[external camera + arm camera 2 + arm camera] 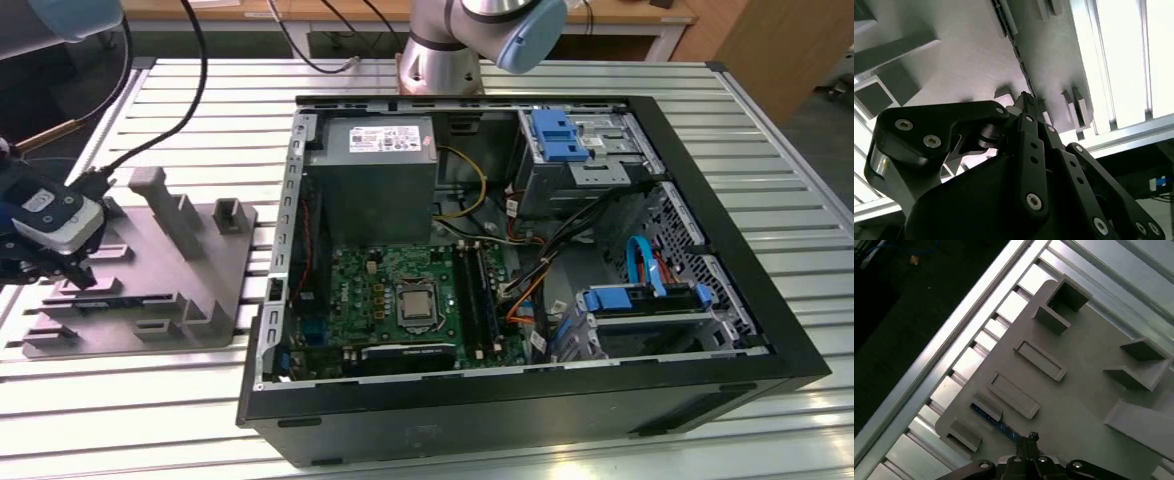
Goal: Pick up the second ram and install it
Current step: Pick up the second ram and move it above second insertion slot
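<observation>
At the fingertips of our hand (1025, 101), the second ram (990, 416) stands on edge in the grey holder (1084, 365) on the worktop (954, 385). Whether the hand is holding it cannot be told. We judge the pick-up is underway; freeing the ram calls for a straight pull.

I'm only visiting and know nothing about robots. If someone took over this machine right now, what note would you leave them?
Gripper: low over the grey holder, right at the memory stick; whether it grips it cannot be told.
Memory stick: on edge in the holder, on the table, to the exterior view's left of the open computer.
Done: gripper brought to the stick.
Left: stick not yet lifted out, nor fitted on the motherboard.
</observation>
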`<state>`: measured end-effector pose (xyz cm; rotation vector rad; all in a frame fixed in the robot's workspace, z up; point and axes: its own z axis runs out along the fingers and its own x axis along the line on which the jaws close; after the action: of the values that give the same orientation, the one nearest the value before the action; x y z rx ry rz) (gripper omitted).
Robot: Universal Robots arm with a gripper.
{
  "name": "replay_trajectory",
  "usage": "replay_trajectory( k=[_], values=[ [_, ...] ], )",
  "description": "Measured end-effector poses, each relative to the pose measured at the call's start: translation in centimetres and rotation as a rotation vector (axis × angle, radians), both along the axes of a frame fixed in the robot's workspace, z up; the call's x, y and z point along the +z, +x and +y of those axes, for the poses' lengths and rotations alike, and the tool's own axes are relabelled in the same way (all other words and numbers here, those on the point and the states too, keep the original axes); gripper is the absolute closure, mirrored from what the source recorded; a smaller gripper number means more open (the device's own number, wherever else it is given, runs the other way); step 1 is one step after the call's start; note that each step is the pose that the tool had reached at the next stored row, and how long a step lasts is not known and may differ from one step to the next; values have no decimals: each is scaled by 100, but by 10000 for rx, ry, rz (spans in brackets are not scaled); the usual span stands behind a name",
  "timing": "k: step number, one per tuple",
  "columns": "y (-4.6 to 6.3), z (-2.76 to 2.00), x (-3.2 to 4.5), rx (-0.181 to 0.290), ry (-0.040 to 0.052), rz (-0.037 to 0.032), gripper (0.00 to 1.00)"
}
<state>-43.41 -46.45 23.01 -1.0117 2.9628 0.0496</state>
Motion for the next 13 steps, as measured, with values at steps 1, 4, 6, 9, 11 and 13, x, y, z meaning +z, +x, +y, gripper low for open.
replay_trajectory(
  k=[1, 4, 6, 9, 11, 13],
  values=[
    [0, 0, -1, 181, 0, 0, 90],
    [0, 0, -4, 720, 0, 1, 90],
    [0, 0, -8, 1341, 0, 1, 90],
    [0, 0, -11, 1880, 0, 0, 90],
    [0, 0, -14, 2240, 0, 0, 90],
    [0, 0, -16, 2617, 0, 0, 90]
  ],
)
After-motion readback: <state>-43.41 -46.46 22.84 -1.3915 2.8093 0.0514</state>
